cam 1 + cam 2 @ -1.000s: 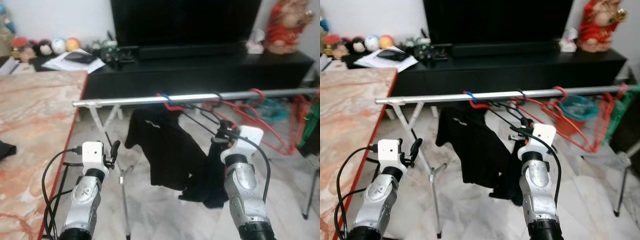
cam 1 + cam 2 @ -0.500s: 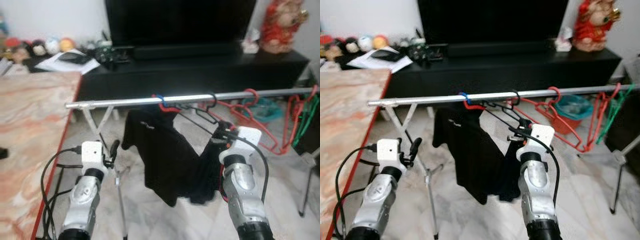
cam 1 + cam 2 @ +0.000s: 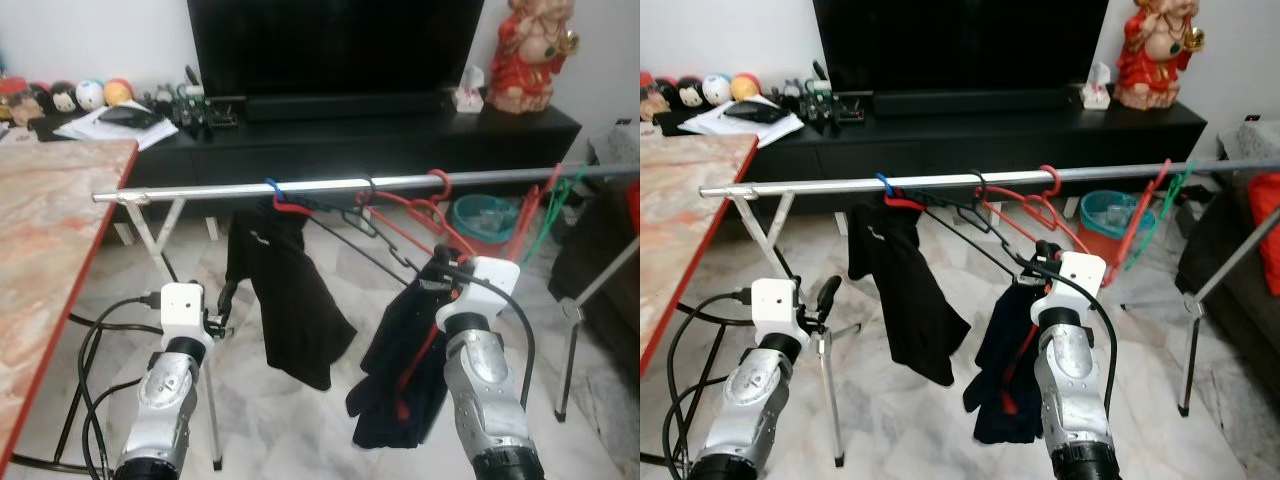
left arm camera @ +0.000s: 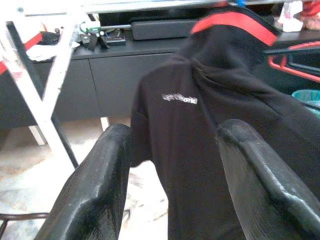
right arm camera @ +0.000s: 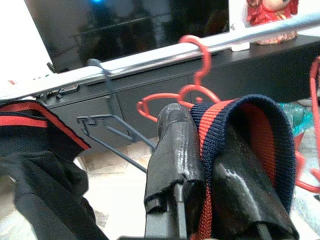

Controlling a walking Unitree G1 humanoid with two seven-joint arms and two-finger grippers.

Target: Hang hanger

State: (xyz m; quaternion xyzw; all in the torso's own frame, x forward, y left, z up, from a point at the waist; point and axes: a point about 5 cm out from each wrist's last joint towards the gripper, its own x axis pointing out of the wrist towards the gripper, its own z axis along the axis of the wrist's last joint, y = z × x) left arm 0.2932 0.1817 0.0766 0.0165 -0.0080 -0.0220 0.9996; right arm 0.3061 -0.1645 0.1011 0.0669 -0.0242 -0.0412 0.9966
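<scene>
My right end effector (image 3: pixel 437 272) grips the garment's striped collar (image 5: pixel 240 130) just below the rail (image 3: pixel 330 185), keeping it lifted toward the hangers, while my left end effector (image 4: pixel 175 165) waits wide open.

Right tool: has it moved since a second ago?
Yes. The right tool shifted right along the rail, from under the black hook to beneath the red hook.

White marble floor (image 3: pixel 300 420); black TV console (image 3: pixel 380 140); marble-top table (image 3: pixel 40 230) at left.
</scene>
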